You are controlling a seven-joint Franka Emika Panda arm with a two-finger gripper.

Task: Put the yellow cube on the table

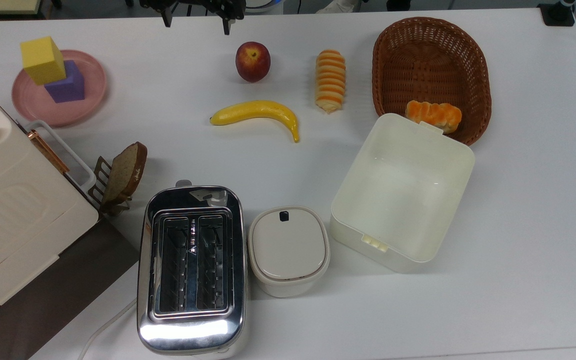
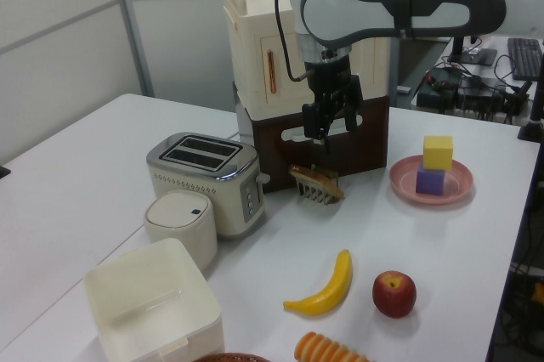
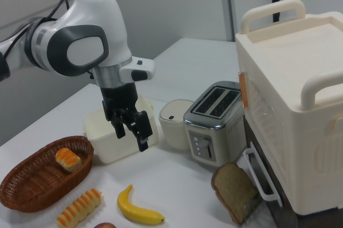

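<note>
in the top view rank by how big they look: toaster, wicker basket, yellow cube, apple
1. toaster, though it stands nearer the camera than the flatter basket, so this is unsure
2. wicker basket
3. yellow cube and apple look about alike

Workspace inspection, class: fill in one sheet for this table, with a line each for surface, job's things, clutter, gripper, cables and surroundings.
Surface: white table, flat.
Job's things: yellow cube sits on a purple cube on the pink plate.
Clutter: toaster, banana, apple, wicker basket, open white box, lidded pot, bread slice.
Gripper: gripper open, holding nothing, above the table.
Cables: toaster cord.
Surroundings: cream cabinet, wall panels.
</note>
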